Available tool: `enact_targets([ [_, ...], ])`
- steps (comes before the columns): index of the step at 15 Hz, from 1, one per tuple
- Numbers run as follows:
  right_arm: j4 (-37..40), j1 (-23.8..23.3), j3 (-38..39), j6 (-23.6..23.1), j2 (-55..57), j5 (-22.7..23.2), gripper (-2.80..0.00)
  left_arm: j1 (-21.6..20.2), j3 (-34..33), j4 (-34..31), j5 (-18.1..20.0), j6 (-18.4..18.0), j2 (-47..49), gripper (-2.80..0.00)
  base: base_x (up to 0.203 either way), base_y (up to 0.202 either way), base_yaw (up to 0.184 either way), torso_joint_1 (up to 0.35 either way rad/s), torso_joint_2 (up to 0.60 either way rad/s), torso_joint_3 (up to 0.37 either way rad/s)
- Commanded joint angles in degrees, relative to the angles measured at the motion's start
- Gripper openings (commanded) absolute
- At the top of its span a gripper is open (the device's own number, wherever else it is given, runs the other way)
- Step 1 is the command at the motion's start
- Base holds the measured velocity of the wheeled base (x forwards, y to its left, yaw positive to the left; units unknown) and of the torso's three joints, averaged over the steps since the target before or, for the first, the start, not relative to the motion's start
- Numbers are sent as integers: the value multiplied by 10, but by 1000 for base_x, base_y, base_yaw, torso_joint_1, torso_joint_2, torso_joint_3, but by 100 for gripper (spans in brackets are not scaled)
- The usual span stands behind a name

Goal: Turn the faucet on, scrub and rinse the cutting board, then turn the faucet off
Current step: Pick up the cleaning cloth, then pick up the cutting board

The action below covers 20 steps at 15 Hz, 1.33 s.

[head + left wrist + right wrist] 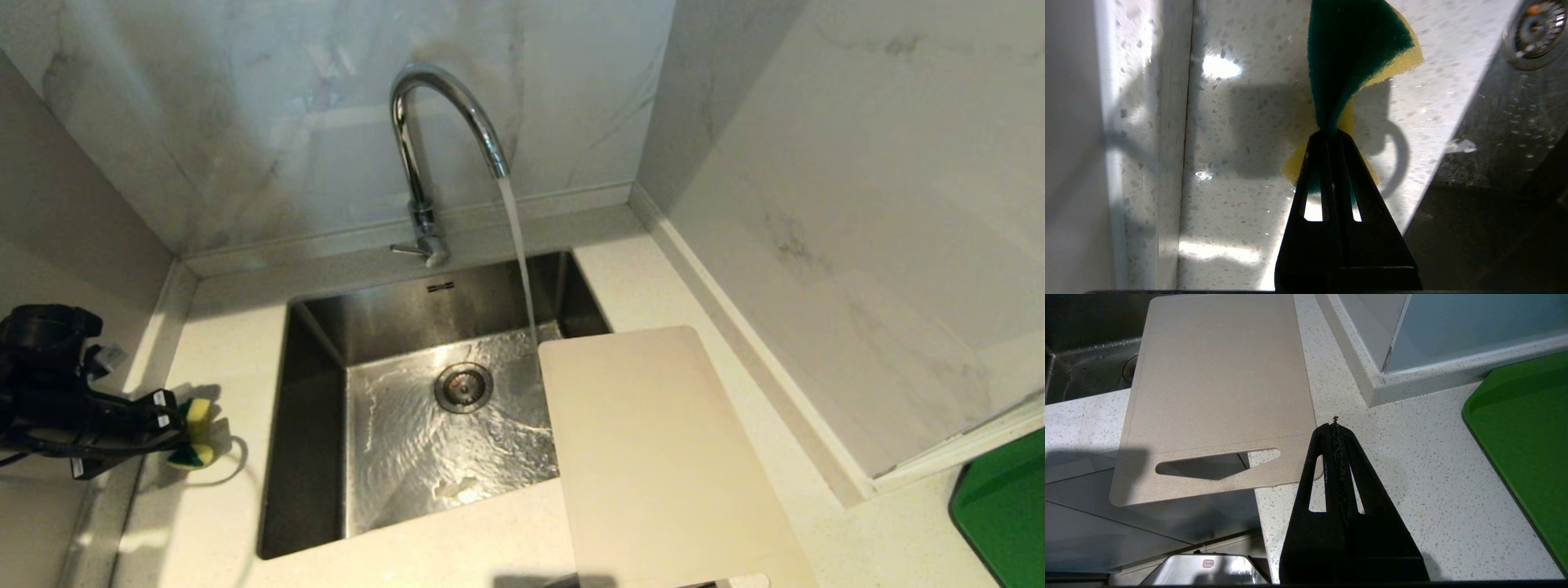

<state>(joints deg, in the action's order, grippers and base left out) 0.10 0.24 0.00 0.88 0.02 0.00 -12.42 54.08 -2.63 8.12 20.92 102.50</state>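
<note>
Sponge [1355,49] pinched, folded, in left pincer [1331,134]; foam, scouring layer.

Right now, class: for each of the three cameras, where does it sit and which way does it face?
Head view: high, looking down on the sink, running faucet and cutting board; left gripper at the left edge.
Left wrist view: behind the left gripper, shut on the sponge over the counter.
Right wrist view: behind the shut right gripper, beside the cutting board.
Head and right wrist views share the board.

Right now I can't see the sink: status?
Left end effector shut on green-yellow sponge. Chrome faucet running. Cream plastic cutting board unobstructed. Right end effector shut, empty.
</note>
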Motion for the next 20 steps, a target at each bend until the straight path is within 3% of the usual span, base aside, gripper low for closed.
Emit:
enact_targets([
  [1, 0, 0, 0, 0, 0, 0, -280, 1, 3, -1, 0, 1, -30, -280, 0, 0, 0, 0, 0, 0],
  [9, 0, 0, 0, 0, 0, 0, -280, 7, 3, -39, -1, -7, -126, -280, 0, 0, 0, 0, 0, 0],
  [15, 0, 0, 1, 0, 0, 0, -280, 55, 7, -45, -3, -44, -169, -280, 0, 0, 0, 0, 0, 0],
  [20, 0, 0, 0, 0, 0, 0, -280, 56, 14, -43, -2, -84, -180, -280, 0, 0, 0, 0, 0, 0],
])
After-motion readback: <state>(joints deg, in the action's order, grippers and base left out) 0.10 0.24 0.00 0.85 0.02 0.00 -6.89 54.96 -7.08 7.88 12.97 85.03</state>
